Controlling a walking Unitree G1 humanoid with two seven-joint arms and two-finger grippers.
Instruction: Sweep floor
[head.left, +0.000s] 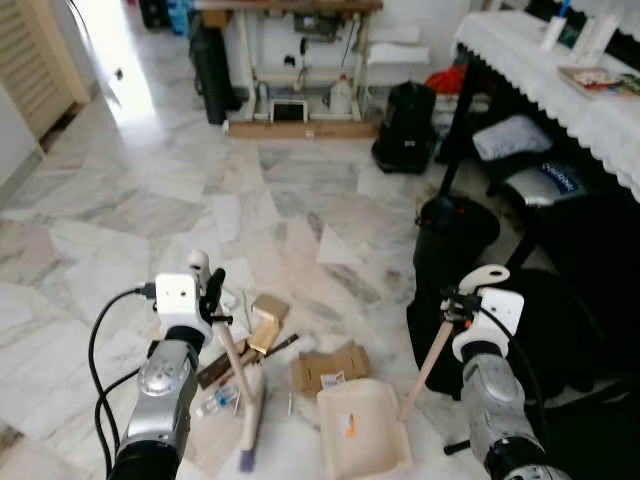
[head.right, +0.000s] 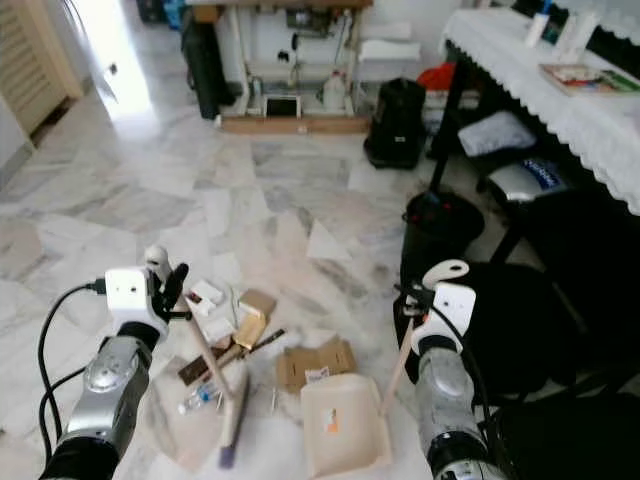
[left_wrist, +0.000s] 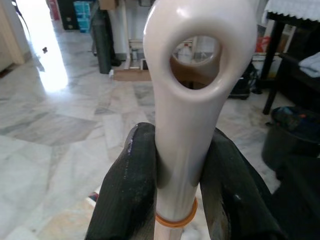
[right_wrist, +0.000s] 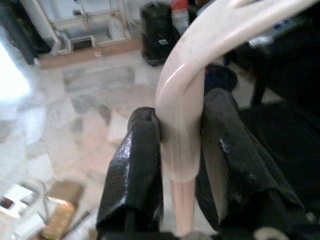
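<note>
The left gripper (left_wrist: 182, 190) is clenched on the cream handle of the broom (head.left: 236, 375), whose bristle end rests on the marble floor (head.left: 150, 200) among cardboard scraps (head.left: 328, 368) and small boxes (head.left: 268, 318). The right gripper (right_wrist: 181, 165) is clamped around the dustpan (head.left: 362, 428) handle, pan lying just beside the scraps

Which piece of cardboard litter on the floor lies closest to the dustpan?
The flattened brown cardboard piece, lying open just beyond the cream dustpan at its far rim. The small boxes sit farther off, over by the broom.
</note>
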